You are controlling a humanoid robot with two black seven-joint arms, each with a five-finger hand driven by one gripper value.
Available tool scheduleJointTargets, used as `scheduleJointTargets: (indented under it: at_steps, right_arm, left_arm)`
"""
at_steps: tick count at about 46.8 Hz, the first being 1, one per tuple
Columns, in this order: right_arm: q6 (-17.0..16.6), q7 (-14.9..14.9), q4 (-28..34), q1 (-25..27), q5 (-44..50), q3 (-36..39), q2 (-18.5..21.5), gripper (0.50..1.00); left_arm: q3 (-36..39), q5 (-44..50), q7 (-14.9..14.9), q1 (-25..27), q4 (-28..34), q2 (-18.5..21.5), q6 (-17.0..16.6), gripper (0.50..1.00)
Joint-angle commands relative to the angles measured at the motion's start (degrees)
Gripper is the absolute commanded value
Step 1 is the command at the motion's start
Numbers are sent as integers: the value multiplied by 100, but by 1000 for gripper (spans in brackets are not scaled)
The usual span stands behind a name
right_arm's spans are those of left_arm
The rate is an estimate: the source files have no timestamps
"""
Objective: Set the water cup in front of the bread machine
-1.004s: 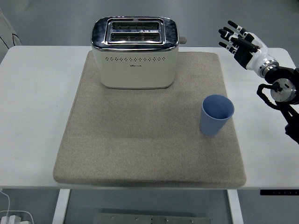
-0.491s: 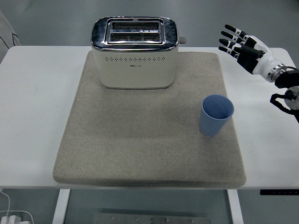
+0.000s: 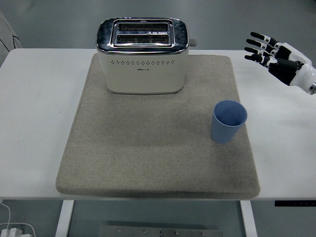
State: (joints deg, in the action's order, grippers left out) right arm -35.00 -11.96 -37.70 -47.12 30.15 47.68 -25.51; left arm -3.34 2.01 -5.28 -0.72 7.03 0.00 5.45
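Note:
A blue water cup [image 3: 228, 121] stands upright near the right edge of the grey mat [image 3: 148, 148]. The cream and chrome bread machine [image 3: 142, 55] sits at the mat's back, left of the cup and farther away. My right hand [image 3: 276, 54] hovers at the far right above the white table, well behind and to the right of the cup. Its fingers are spread and hold nothing. My left arm does not show.
The white table [image 3: 39, 103] extends past the mat on both sides. A white power strip [image 3: 15, 232] with a cable lies on the floor at the bottom left.
My right hand has drawn back to the right toward the picture's edge, and most of its forearm has left the view. The cup and the bread machine have stayed put.

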Motion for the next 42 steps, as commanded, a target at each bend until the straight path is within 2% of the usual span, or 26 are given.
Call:
scheduleJointTargets:
  at_steps: [1, 15, 25, 31, 42]
  right_arm:
    - [0, -69, 0, 45, 44, 4, -41, 928]
    - [0, -70, -44, 195, 70, -110, -384, 928]
    - [0, -35, -70, 432, 589, -110, -525, 928]
    - [0, 1, -62, 441, 624, -119, -806, 928]
    - [0, 256, -62, 450, 633, -197, -1201, 926]
  left_arm:
    - [0, 1, -8, 2, 0, 0, 0, 1000]
    - [0, 1, 1, 2, 0, 0, 0, 1000]
    - [0, 1, 1, 2, 0, 0, 0, 1000]
    - [0, 1, 1, 2, 0, 0, 0, 1000]
    - [0, 1, 1, 2, 0, 0, 0, 1000]
